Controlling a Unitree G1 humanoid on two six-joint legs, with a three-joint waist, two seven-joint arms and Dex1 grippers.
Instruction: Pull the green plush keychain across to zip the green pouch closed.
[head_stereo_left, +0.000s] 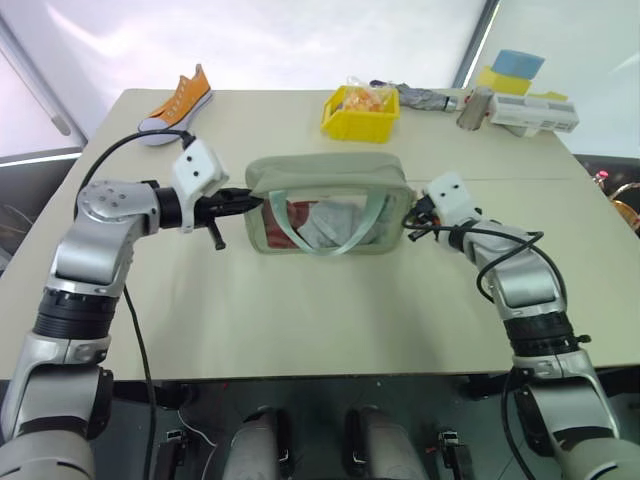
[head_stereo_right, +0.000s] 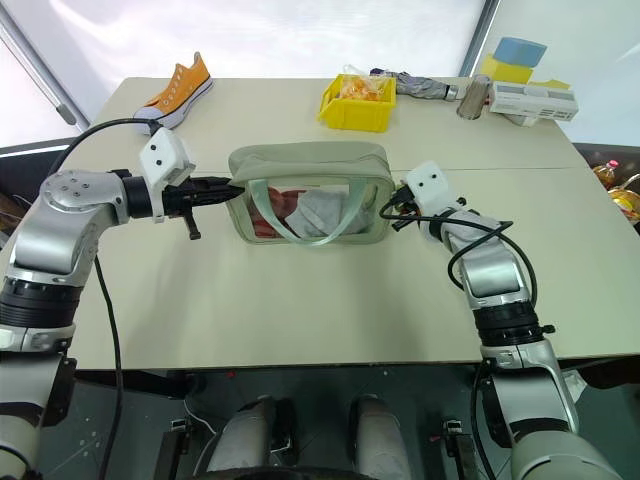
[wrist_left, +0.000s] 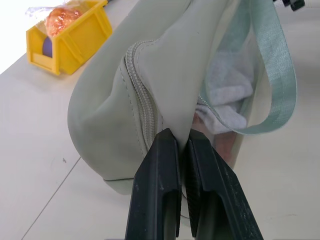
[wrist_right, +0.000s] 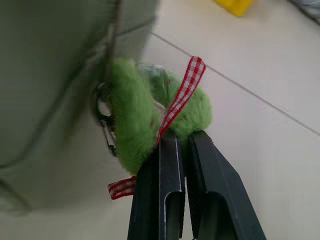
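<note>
The left claw (wrist_left: 182, 142) pinches the green pouch (head_stereo_left: 325, 175) at its left end, mid-bench (head_stereo_left: 300, 320). At the pouch's right end, the right claw (wrist_right: 181, 137) grips the green plush keychain (wrist_right: 135, 120). Bare bench lies in front; a yellow bin (head_stereo_left: 358, 115) sits well behind.

Bright, even daylight from the white translucent wall (head_stereo_left: 300, 40) behind my beige matte tabletop (head_stereo_left: 300, 310); shadows soft, faint glare. Head views sharp. My right wrist view: pale sage-green fabric pouch (wrist_right: 50, 75) blurred close-up.

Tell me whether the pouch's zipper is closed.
Closed: the pouch top shows no gap, and the keychain hangs at its end.
</note>
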